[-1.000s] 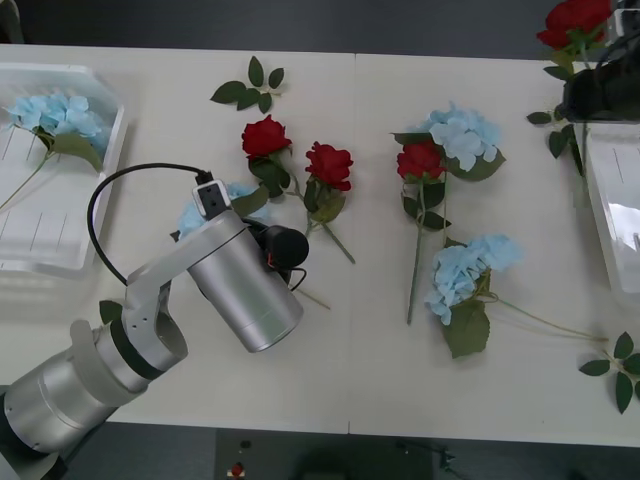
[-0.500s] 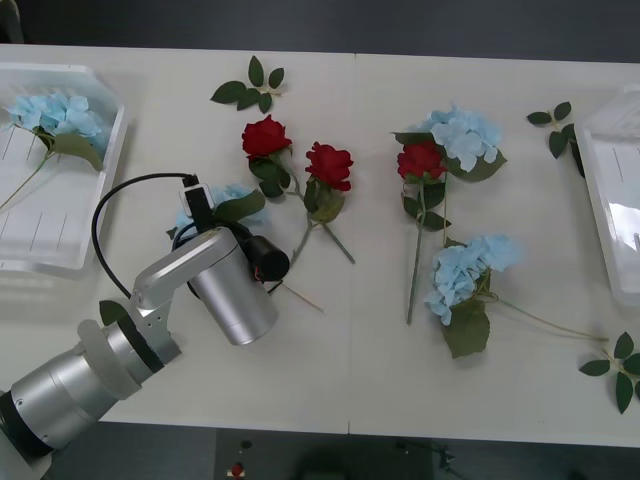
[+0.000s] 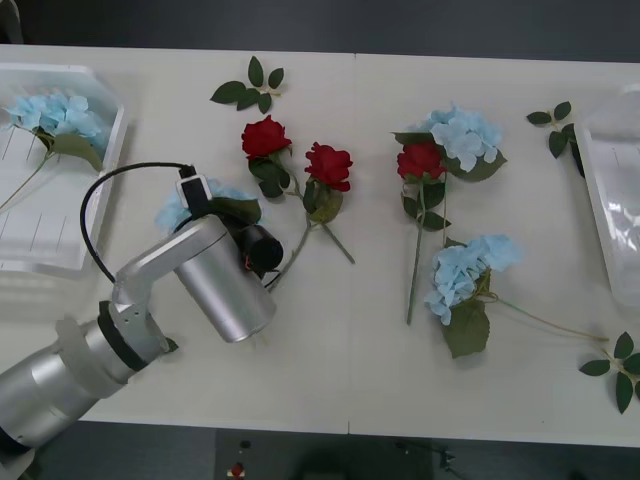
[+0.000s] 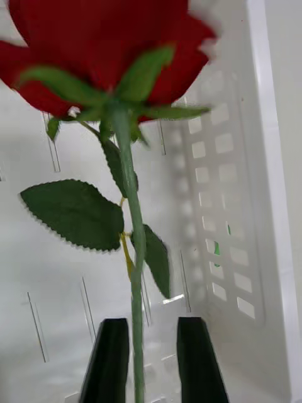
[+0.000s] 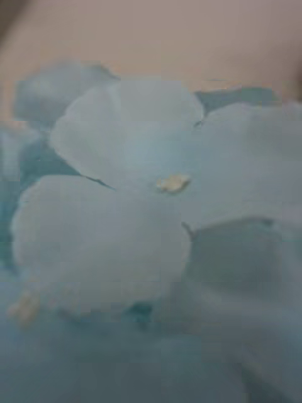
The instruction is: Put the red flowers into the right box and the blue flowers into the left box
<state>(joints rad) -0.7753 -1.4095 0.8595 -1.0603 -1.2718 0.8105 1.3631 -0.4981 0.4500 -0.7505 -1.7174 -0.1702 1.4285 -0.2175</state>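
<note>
In the right wrist view my right gripper (image 4: 151,360) is opening around the thin green stem of a red flower (image 4: 107,44). Its bloom hangs above the white floor of the right box (image 4: 229,208), beside a slotted wall. My left gripper (image 3: 236,230) is down on a blue flower (image 3: 180,208) left of the table's middle, and pale petals of this blue flower (image 5: 126,220) crowd the left wrist view. The left box (image 3: 110,150) holds one blue flower (image 3: 55,113). Three red flowers (image 3: 265,136) (image 3: 329,164) (image 3: 420,160) and three blue flowers (image 3: 463,134) (image 3: 462,272) lie on the table.
The right box (image 3: 612,185) sits at the table's right edge. Loose green leaf sprigs lie at the back (image 3: 250,88), near the right box (image 3: 555,125) and at the front right corner (image 3: 615,370). My left arm (image 3: 110,340) reaches in from the front left.
My right gripper, holding a red flower at the far right a second ago, has left the front view. The left arm has shifted left and settled closer onto the blue flower.
</note>
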